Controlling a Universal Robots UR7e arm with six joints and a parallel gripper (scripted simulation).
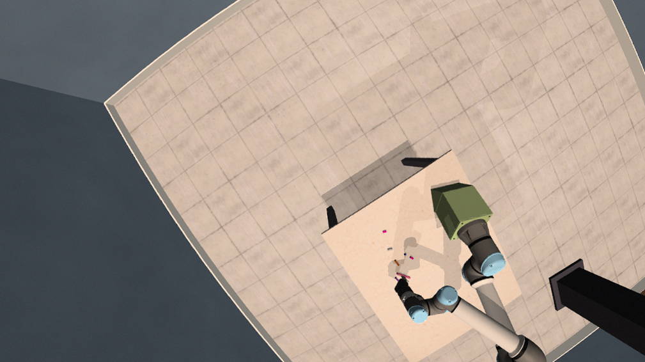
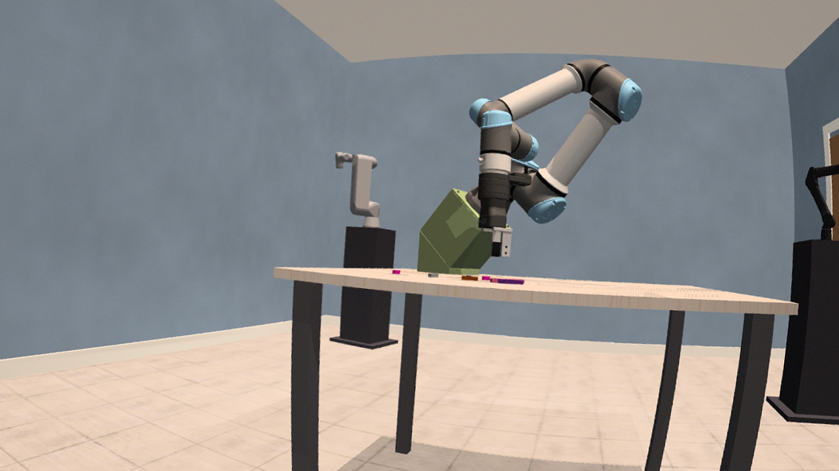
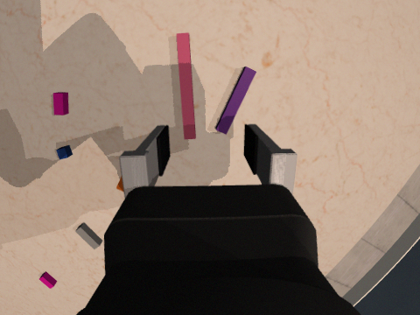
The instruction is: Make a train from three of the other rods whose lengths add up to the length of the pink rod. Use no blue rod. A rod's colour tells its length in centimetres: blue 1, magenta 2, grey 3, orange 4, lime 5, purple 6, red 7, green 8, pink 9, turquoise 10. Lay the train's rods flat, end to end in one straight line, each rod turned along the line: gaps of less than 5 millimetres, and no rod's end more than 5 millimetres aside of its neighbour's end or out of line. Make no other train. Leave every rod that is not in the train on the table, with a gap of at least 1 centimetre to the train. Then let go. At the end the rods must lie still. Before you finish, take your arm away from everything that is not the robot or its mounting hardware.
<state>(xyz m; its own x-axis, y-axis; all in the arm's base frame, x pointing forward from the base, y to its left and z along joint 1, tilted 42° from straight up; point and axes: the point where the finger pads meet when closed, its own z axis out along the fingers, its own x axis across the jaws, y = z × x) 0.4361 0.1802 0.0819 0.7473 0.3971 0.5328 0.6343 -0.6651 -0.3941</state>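
Observation:
My gripper (image 3: 206, 140) (image 2: 499, 254) is open and empty, a little above the table. In the wrist view the pink rod (image 3: 186, 87) (image 1: 403, 275) lies ahead of the fingers. The purple rod (image 3: 236, 100) (image 2: 511, 281) lies slanted to its right, apart from it. One magenta rod (image 3: 60, 103) (image 1: 411, 257) lies at the left, another magenta rod (image 3: 48, 280) (image 1: 384, 231) (image 2: 395, 271) at the lower left. The grey rod (image 3: 89, 235) (image 1: 389, 248) (image 2: 433, 275) lies near that one. The orange rod (image 1: 396, 263) (image 2: 469, 277) is mostly hidden by a finger in the wrist view. All lie separately.
The blue rod (image 3: 64, 152) (image 1: 405, 254) lies between the upper magenta rod and the orange rod. The table (image 1: 358, 243) (image 2: 614, 291) carries the green arm base (image 1: 465, 206) (image 2: 454, 238). A table edge shows at the lower right of the wrist view.

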